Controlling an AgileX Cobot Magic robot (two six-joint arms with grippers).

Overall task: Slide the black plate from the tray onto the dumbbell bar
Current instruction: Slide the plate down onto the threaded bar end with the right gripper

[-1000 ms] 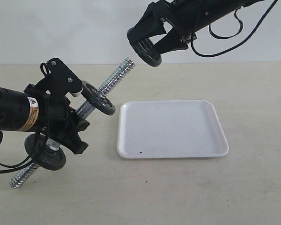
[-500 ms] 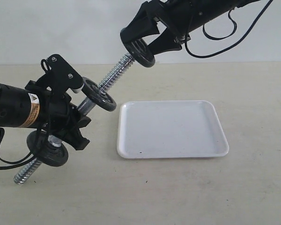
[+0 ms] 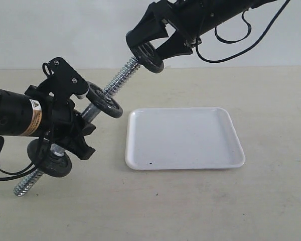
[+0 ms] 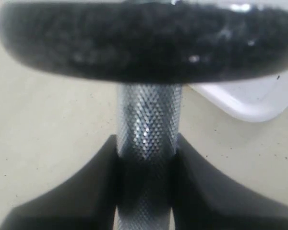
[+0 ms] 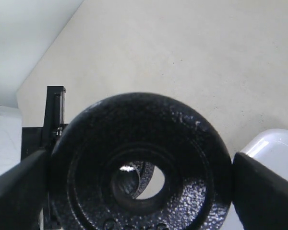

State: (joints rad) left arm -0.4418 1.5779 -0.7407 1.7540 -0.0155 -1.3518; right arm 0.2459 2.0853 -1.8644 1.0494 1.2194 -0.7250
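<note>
My right gripper [image 3: 148, 49] is shut on a black plate [image 3: 147, 57], held edge to edge by its rim [image 5: 182, 143]. The plate sits at the upper threaded tip of the dumbbell bar [image 3: 121, 76], and in the right wrist view the bar's end shows inside the plate's hole. My left gripper [image 3: 80, 121] is shut on the bar's knurled middle [image 4: 149, 120] and holds it tilted. Two other black discs ride on the bar, one above the grip [image 3: 105, 101] and one below it [image 3: 50, 158]. The white tray [image 3: 183, 136] lies flat with nothing in it.
The beige table stretches all round the tray. A corner of the tray [image 4: 254, 100] shows past the disc in the left wrist view. Black cables [image 3: 231, 37] hang from the right arm above the tray's far side.
My right gripper has carried the black plate left, from clear of the bar to its upper tip. The left arm has shifted the bar only slightly.
</note>
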